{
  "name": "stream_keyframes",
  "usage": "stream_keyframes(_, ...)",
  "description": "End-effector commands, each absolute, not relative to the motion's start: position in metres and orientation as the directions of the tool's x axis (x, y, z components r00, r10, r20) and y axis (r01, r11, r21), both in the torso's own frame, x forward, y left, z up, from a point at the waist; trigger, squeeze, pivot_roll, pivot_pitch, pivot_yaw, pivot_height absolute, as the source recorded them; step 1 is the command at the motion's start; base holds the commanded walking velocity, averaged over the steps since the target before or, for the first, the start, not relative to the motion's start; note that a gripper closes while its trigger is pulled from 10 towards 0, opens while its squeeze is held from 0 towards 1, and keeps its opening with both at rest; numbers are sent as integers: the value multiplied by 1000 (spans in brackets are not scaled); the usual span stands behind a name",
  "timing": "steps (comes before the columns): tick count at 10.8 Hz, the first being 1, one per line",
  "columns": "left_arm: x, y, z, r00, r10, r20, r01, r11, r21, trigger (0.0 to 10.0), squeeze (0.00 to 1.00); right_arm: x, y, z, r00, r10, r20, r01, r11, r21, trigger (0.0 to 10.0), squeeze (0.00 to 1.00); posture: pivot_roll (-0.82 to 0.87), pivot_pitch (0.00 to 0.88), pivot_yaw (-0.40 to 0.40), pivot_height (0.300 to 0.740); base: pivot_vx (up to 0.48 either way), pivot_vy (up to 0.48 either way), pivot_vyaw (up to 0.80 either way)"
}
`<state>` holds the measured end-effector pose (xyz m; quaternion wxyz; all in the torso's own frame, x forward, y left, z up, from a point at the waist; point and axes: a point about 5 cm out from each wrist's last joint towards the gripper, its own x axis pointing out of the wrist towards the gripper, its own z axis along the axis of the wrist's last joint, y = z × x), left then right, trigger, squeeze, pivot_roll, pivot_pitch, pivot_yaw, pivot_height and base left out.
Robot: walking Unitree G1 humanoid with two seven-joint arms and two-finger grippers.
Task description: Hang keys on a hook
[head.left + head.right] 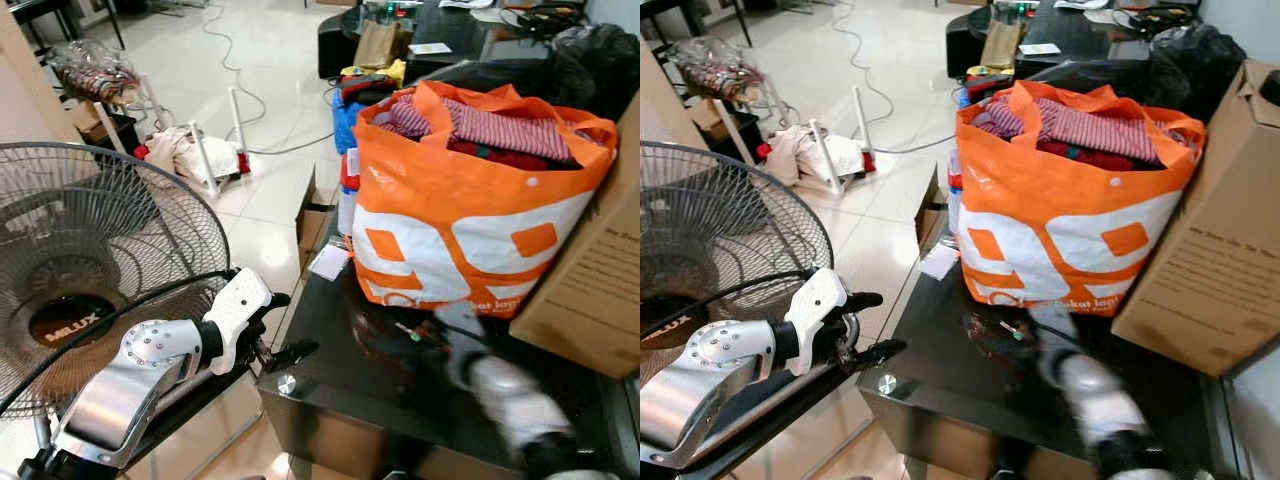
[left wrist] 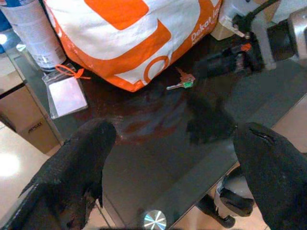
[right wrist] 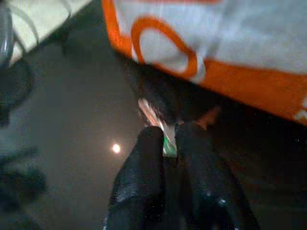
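Glossy black glass forms the top of a low table standing on a pale tiled floor, with a black wire-cage pedestal fan just off its left edge. On the table sit a bulging orange-and-white shopping bag stuffed with striped clothes and, against the bag's right side, a brown cardboard box.

A small silver key bunch with a green tag lies on the glass just in front of the bag's base, near the middle of the table. The right gripper is down at it: its two black fingers are drawn almost together just short of the green tag, nearly touching each other, and it looks not to have the keys pinched yet, though the arm is blurred in the head views. The left gripper hovers at the table's front left corner with its fingers spread wide and nothing between them.

No hook can be made out in these pictures, so the hanging is not yet done. My worry is the grip: nothing is held at the fingertips yet, and after the grasp a quick lift could let the bunch swing and slip out, dropping onto the glass or under the bag's fold. The bag is also close enough for the fingers to snag it.
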<state>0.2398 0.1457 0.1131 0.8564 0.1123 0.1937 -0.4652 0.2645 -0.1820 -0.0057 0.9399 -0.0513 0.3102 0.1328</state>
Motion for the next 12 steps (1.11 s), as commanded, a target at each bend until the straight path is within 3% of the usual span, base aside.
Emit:
stream_keyframes(1,242,150,114,504,-740,-445,834,550,30,10000,0,270,-183,-3,792,173,-585,-214,977,-2,10000,1000,-8,0,47,740,0,0,0)
stream_keyframes(4,239,154,115,500,-737,-456,835,549,29,10000,0,279,-174,-9,782,55,-621,-123,990,-67,10000,1000,6,0,53,740,0,0,0)
stream_keyframes(6,236,157,115,490,-735,-468,839,544,24,10000,0,274,-178,-20,725,-37,-687,-82,987,-140,10000,1000,8,0,62,740,0,0,0)
stream_keyframes(7,236,157,115,486,-736,-471,841,541,22,10000,0,272,-178,-23,707,-36,-706,-53,993,-104,10000,1000,5,0,66,740,0,0,0)
stream_keyframes(8,236,156,114,482,-738,-472,843,538,21,10000,0,270,-177,-26,691,-29,-723,-29,997,-68,10000,0,3,0,68,740,0,0,0)
stream_keyframes(10,238,155,115,481,-740,-471,845,535,23,10000,0,269,-177,-27,695,-35,-719,-5,999,-53,10000,0,4,0,69,740,0,0,0)
stream_keyframes(12,238,155,115,483,-739,-470,844,535,25,10000,0,279,-178,-16,756,-6,-654,-29,999,-43,10000,0,6,0,66,740,0,0,0)
